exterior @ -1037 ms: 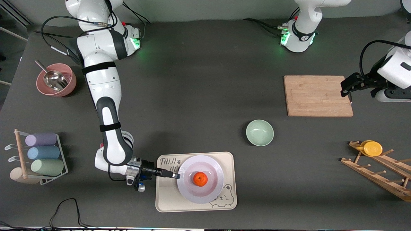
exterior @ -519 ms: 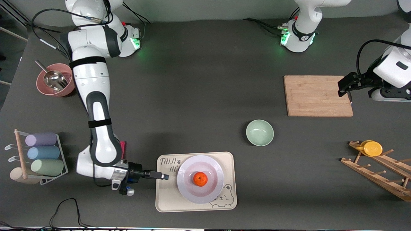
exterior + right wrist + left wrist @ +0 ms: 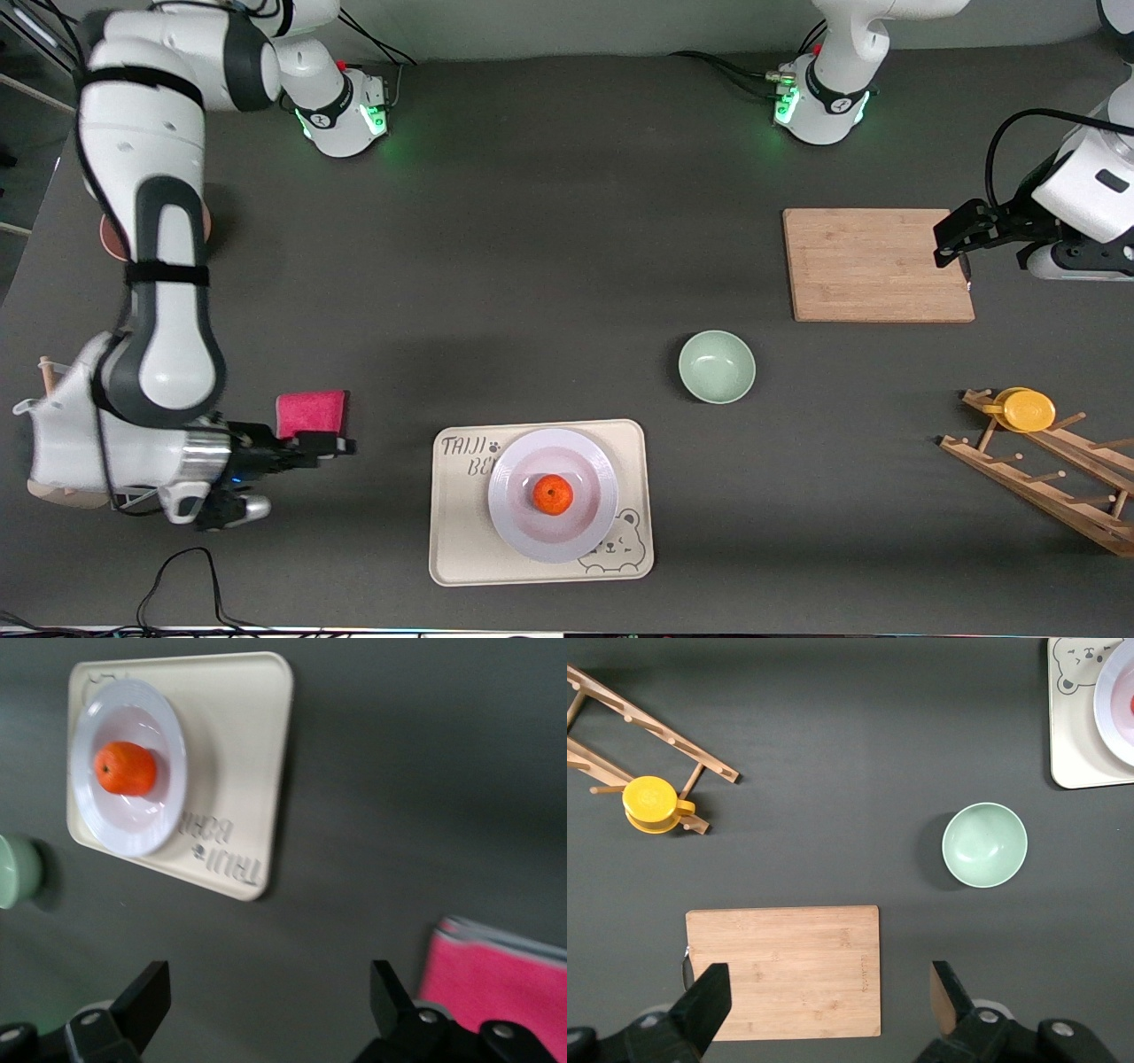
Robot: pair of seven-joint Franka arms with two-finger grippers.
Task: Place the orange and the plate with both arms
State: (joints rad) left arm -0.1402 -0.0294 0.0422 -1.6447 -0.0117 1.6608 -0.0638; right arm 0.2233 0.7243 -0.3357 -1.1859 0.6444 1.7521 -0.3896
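Two grippers, both with jaws spread wide and holding nothing. Right gripper (image 3: pixel 341 443) well above the bare table beside a pink cloth (image 3: pixel 310 412), toward the right arm's end, well apart from the tray (image 3: pixel 461 540). Left gripper (image 3: pixel 952 241) over the edge of a wooden cutting board (image 3: pixel 873 264), toward the left arm's end, waiting.

Orange (image 3: pixel 553 494) resting at the centre of the pale lavender plate (image 3: pixel 532 540); plate sitting on the cream tray with its bear drawing, near the front camera. Same trio in the right wrist view: orange (image 3: pixel 126 768), plate (image 3: pixel 97 819), tray (image 3: pixel 244 771).

Mint-green bowl (image 3: pixel 717 366) on the table between tray and cutting board, apart from both. Yellow cup (image 3: pixel 1028 410) on a wooden rack (image 3: pixel 1045 487) at the left arm's end. Possibly a pink bowl, mostly hidden by the right arm.
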